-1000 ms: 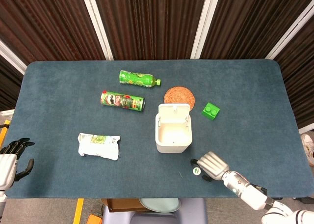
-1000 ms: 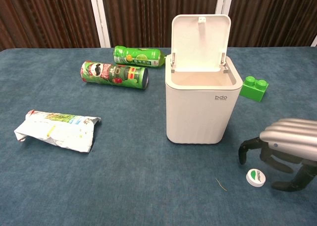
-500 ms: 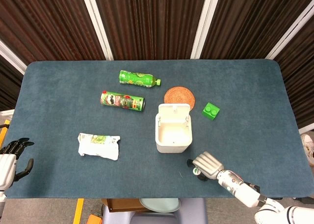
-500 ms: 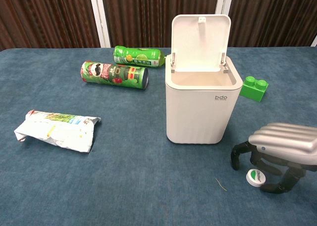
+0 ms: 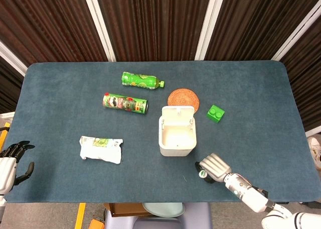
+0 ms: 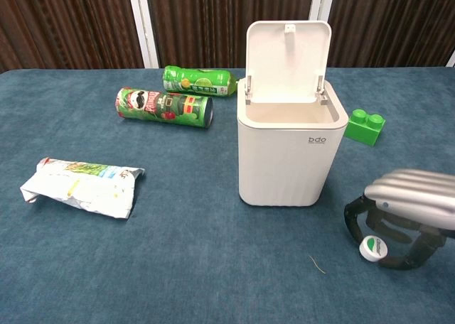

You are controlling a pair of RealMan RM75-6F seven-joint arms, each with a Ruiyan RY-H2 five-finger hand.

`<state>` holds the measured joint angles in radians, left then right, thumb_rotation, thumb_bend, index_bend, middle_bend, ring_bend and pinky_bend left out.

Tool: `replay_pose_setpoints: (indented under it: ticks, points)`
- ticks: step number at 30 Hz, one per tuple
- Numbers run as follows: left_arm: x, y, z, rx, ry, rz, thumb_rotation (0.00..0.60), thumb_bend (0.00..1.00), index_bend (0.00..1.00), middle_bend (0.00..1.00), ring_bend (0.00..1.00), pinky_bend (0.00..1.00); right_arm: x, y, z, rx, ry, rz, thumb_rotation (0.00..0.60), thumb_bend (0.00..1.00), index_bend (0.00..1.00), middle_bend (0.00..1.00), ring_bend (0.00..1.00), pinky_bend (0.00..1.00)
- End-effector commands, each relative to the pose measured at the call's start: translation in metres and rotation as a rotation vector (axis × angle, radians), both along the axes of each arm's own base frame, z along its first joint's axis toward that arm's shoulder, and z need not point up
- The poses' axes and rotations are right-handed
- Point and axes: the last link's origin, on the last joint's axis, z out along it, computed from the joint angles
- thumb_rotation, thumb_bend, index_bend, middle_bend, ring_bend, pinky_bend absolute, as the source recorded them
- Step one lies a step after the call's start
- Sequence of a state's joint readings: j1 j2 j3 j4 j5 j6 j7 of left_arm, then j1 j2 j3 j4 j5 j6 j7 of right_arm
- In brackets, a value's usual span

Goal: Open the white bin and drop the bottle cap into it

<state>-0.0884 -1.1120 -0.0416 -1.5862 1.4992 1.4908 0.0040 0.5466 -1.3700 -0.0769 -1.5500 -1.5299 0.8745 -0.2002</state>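
Note:
The white bin (image 5: 176,149) (image 6: 284,160) stands right of the table's middle with its lid (image 6: 288,54) swung up and its inside showing. Near the front edge, right of the bin, my right hand (image 5: 214,166) (image 6: 412,203) arches over the white-and-green bottle cap (image 5: 202,174) (image 6: 374,247). Its thumb and fingers close around the cap and pinch it just above the cloth. My left hand (image 5: 12,161) hangs off the table's left front corner, fingers apart, holding nothing; it does not appear in the chest view.
A green bottle (image 5: 142,80) and a green chip can (image 5: 125,103) lie behind and left of the bin. A crumpled snack bag (image 5: 101,149) lies at the front left. A woven coaster (image 5: 182,97) and green block (image 5: 215,113) sit behind the bin.
My right hand's fingers have curled in around the cap, and the cap has shifted slightly right and up between them. The left hand has not moved.

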Motion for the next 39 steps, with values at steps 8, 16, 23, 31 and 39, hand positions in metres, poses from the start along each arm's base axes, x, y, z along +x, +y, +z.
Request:
replay_pose_setpoints:
  ticks: [8, 16, 23, 31, 39]
  points:
    - [0.000, 0.001, -0.002, -0.007, 0.004, 0.004, 0.600, 0.45, 0.29, 0.21, 0.21, 0.34, 0.033, 0.013, 0.070, -0.151, -0.118, 0.070, 0.600, 0.36, 0.72, 0.92, 0.90, 1.00]
    - [0.001, 0.001, -0.005, -0.020, 0.013, 0.002, 0.600, 0.45, 0.29, 0.21, 0.21, 0.34, 0.070, 0.016, 0.115, -0.215, -0.182, 0.105, 0.600, 0.36, 0.72, 0.92, 0.90, 1.00]
    - [0.002, 0.001, -0.006, -0.023, 0.017, 0.001, 0.600, 0.45, 0.29, 0.21, 0.22, 0.34, 0.100, -0.023, 0.110, -0.229, -0.172, 0.103, 0.600, 0.36, 0.72, 0.92, 0.90, 1.00]
    - [0.000, 0.001, -0.003, -0.013, 0.006, 0.008, 0.600, 0.45, 0.29, 0.21, 0.22, 0.34, 0.133, -0.057, 0.081, -0.250, -0.178, 0.094, 0.600, 0.36, 0.72, 0.92, 0.90, 1.00]
    - [-0.001, 0.001, -0.001, -0.010, -0.001, 0.008, 0.600, 0.44, 0.29, 0.21, 0.22, 0.34, 0.152, -0.075, 0.058, -0.260, -0.211, 0.077, 0.600, 0.36, 0.71, 0.92, 0.90, 1.00]
